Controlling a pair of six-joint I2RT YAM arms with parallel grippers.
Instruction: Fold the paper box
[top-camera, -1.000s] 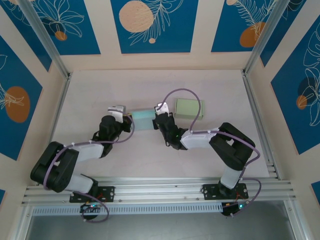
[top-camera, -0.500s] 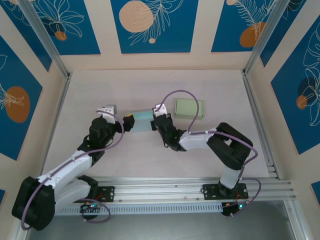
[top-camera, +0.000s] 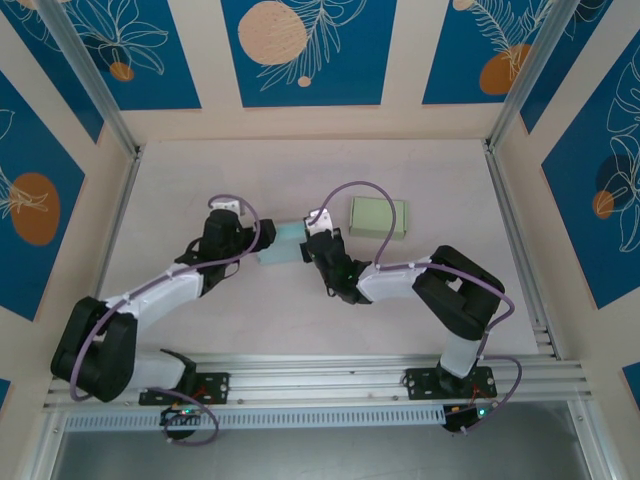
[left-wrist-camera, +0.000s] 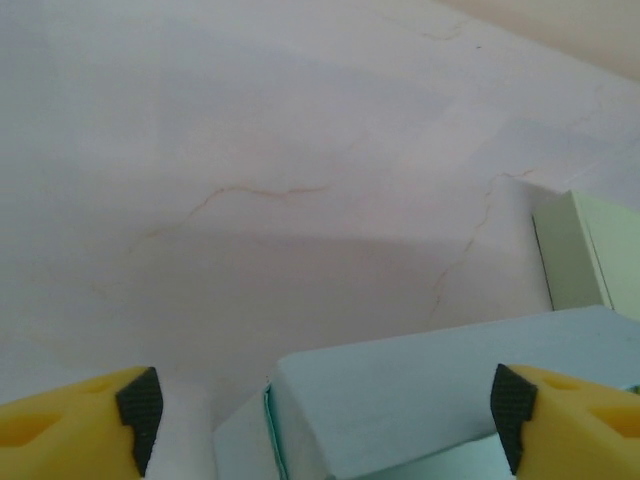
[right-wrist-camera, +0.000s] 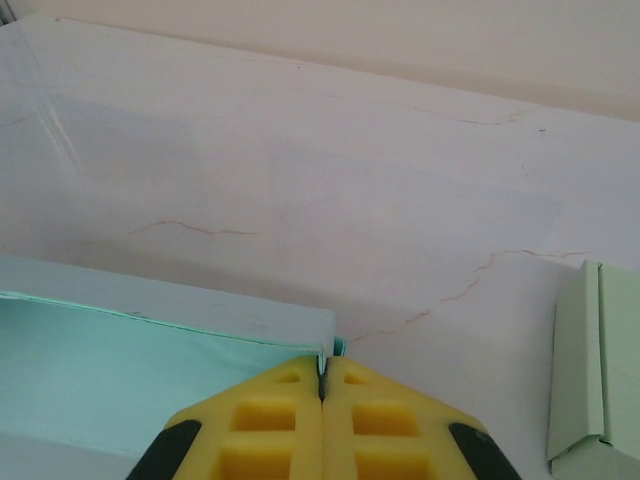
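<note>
Top external view, items listed by size.

Pale marbled tabletop (top-camera: 300, 165): fenced by cream walls carrying blue leaf-print panels (top-camera: 303, 50) from 9 through 12 to 3 o'clock; aluminium rail (top-camera: 320, 375) along the 6 o'clock edge.

Right arm (top-camera: 455, 295): black and white, based at 5 o'clock, bent back toward the table's middle.

Left arm (top-camera: 150, 295): black and white, based at 7 o'clock, stretched toward the middle.

Pale green folded paper box (top-camera: 378, 217): closed, flat on the tabletop, at 2 o'clock of the teal one and apart from it. Seen at the 3 o'clock edge of both wrist views (left-wrist-camera: 580, 250) (right-wrist-camera: 600, 370).

Light teal paper box (top-camera: 285, 240): near the table's middle, a little toward 9 o'clock, lying between the two grippers. In the left wrist view (left-wrist-camera: 400, 390), low in frame at 5 o'clock; in the right wrist view (right-wrist-camera: 120, 360), at 8 o'clock, open side showing.

Left gripper (top-camera: 255, 245) (left-wrist-camera: 320, 430): yellow fingers spread wide, set either side of the teal box's end, gap visible at the 9 o'clock finger.

Right gripper (top-camera: 312, 225) (right-wrist-camera: 322, 380): yellow fingers pressed together, pinching the thin upper edge of the teal box at its 3 o'clock corner.
</note>
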